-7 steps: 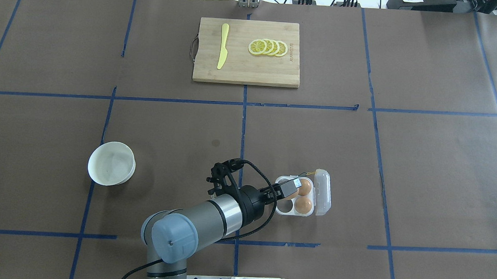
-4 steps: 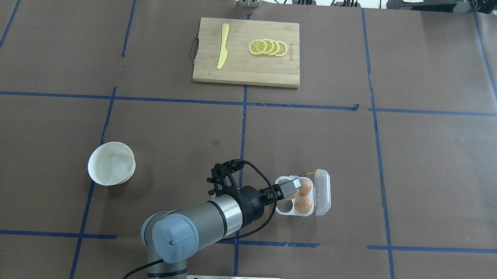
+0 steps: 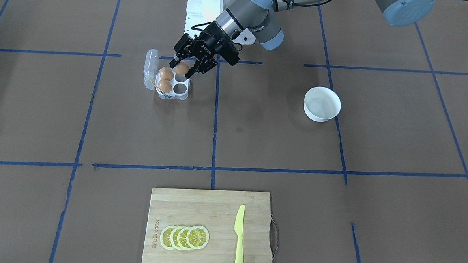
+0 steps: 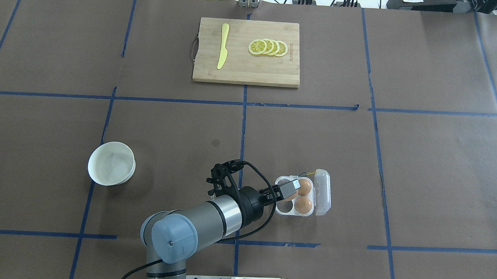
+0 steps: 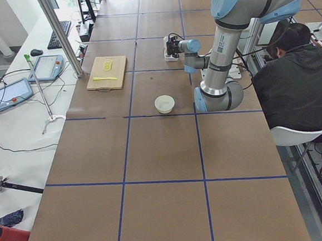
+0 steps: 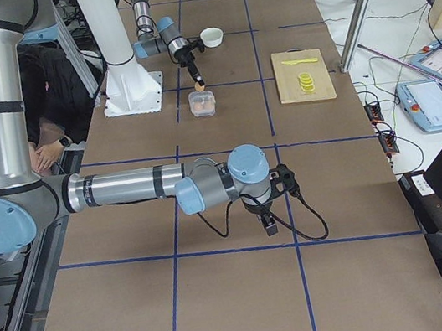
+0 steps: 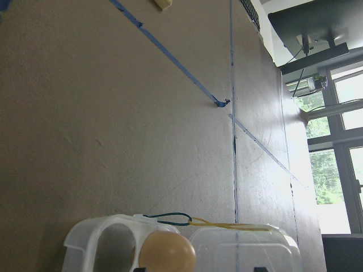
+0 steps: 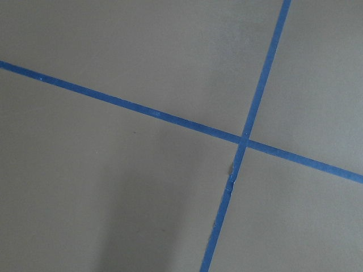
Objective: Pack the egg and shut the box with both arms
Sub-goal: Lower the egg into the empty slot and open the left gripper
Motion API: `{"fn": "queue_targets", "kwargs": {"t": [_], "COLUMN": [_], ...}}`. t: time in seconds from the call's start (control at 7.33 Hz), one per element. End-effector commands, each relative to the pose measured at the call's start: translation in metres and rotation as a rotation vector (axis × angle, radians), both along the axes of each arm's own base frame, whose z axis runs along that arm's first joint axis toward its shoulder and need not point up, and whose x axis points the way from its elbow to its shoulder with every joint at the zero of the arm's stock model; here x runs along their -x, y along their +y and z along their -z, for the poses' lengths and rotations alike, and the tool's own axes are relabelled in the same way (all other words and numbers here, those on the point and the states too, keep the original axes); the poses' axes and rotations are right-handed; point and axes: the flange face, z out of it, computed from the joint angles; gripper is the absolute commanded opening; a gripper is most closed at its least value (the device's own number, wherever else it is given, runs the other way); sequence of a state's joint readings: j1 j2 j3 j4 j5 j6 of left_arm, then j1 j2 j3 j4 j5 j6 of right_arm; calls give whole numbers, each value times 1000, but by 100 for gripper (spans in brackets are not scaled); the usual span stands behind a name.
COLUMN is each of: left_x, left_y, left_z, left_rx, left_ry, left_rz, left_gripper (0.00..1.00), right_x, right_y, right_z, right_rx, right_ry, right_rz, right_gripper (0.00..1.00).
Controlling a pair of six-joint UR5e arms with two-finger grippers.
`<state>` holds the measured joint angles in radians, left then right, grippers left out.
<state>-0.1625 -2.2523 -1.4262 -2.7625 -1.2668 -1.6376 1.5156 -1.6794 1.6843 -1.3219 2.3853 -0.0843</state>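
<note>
The clear egg box [image 3: 180, 97] lies open near the robot, with its lid [image 3: 150, 66] standing on the far side from my left arm. Two tan eggs [image 3: 165, 74] [image 3: 164, 86] sit in its cells. My left gripper [image 3: 182, 68] is shut on a third egg [image 3: 180, 67] and holds it just over a cell next to them. In the overhead view the left gripper [image 4: 288, 190] covers most of that egg, and one cell [image 4: 286, 206] is empty. My right gripper [image 6: 269, 225] hangs low over bare table, and it is open.
A white bowl [image 4: 111, 163] stands to the left of my left arm. A wooden cutting board [image 4: 243, 70] at the far side carries a yellow knife [image 4: 222, 46] and lemon slices [image 4: 268, 47]. A seated person [image 5: 291, 76] is behind the robot's base.
</note>
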Motion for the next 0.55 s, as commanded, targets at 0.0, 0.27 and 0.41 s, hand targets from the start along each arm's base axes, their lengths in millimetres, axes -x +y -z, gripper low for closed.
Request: {"fn": "queue_targets", "kwargs": {"t": [0.0,0.27,0.41], "left_x": [0,1,2], "left_y": [0,0,0], "left_z": [-2,-1,0], "left_rx": [-6,-11,-18], "left_ry": [-6,-9,-11], "left_rz": [-1,0,1], "left_gripper": [85,87,88], "right_x": [0,0,0], "right_y": [0,0,0], "right_z": [1,1,1], "right_rx": [-1,-1,-1], "right_ry": [0,0,0], "right_rz": [0,0,0], "right_gripper": [100,100,100]}}
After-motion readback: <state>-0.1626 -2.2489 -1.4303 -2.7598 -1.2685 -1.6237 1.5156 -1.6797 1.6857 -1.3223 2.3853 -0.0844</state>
